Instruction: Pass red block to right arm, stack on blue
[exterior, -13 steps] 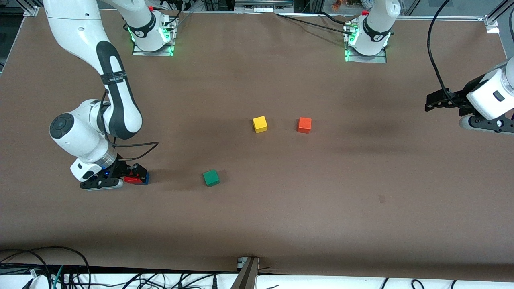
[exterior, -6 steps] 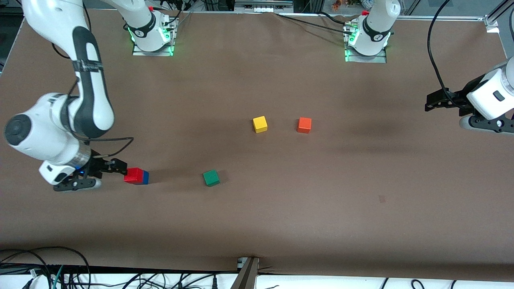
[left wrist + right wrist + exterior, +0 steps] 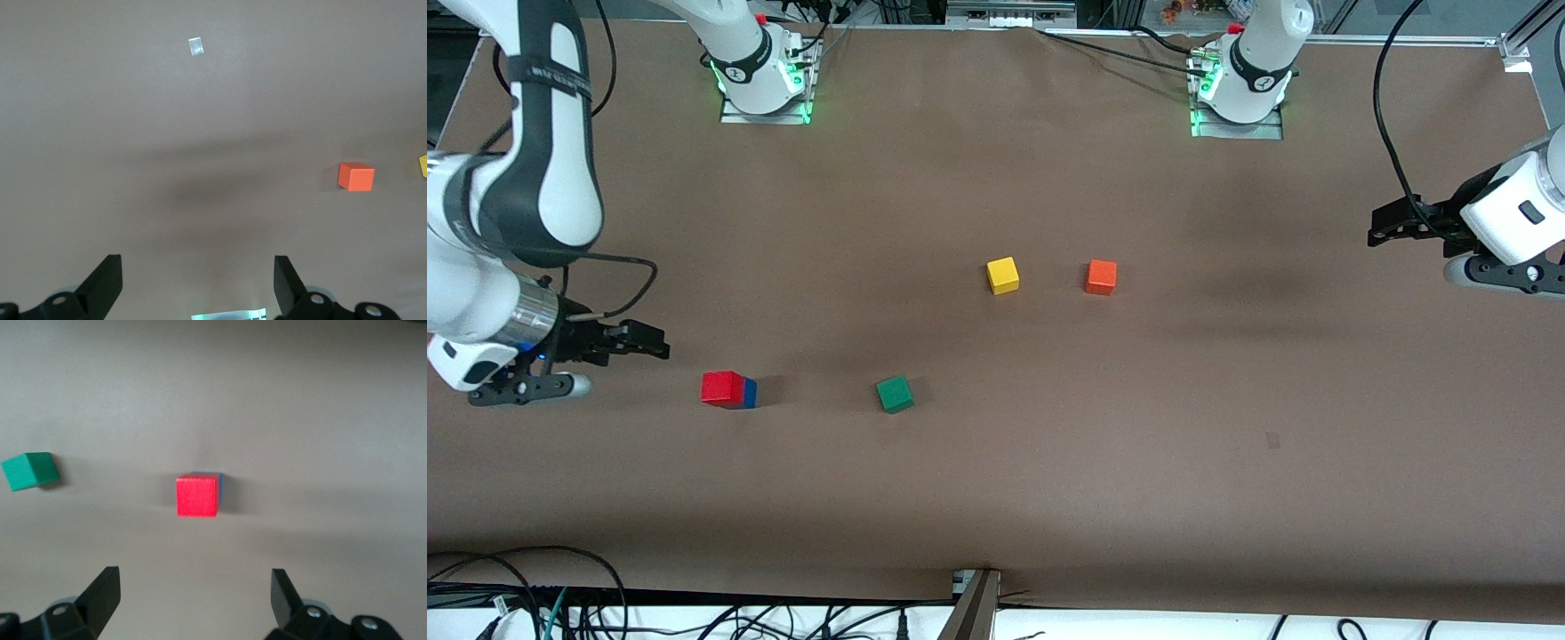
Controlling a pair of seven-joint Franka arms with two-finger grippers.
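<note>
A brown desk [image 3: 996,462] fills the scene, its matte covering bare except for four spots of colour, with a small pale tag [image 3: 196,46] stuck to it in the left wrist view. Cables [image 3: 516,604] tangle along the edge nearest the front camera, and the two arm bases glow green at the top of that view.

The red block [image 3: 721,388] sits on top of the blue block [image 3: 750,392], which shows only as a thin blue edge beneath it [image 3: 219,479]. The stack stands at the right arm's end of the desk, just ahead of the right end effector [image 3: 660,347], which hangs in the air with its fingers spread wide and nothing between them; in the right wrist view the red block [image 3: 197,496] lies centred between the two finger tips and well apart from them.

A green cube [image 3: 894,393] rests beside the stack, toward the left arm's end. Farther from the front camera, a yellow cube [image 3: 1002,275] and an orange cube [image 3: 1100,276] sit near each other at mid-desk.

The left end effector [image 3: 1376,229] waits over the left arm's end of the desk, fingers spread and empty, with the orange cube [image 3: 355,177] ahead of it and well apart.
</note>
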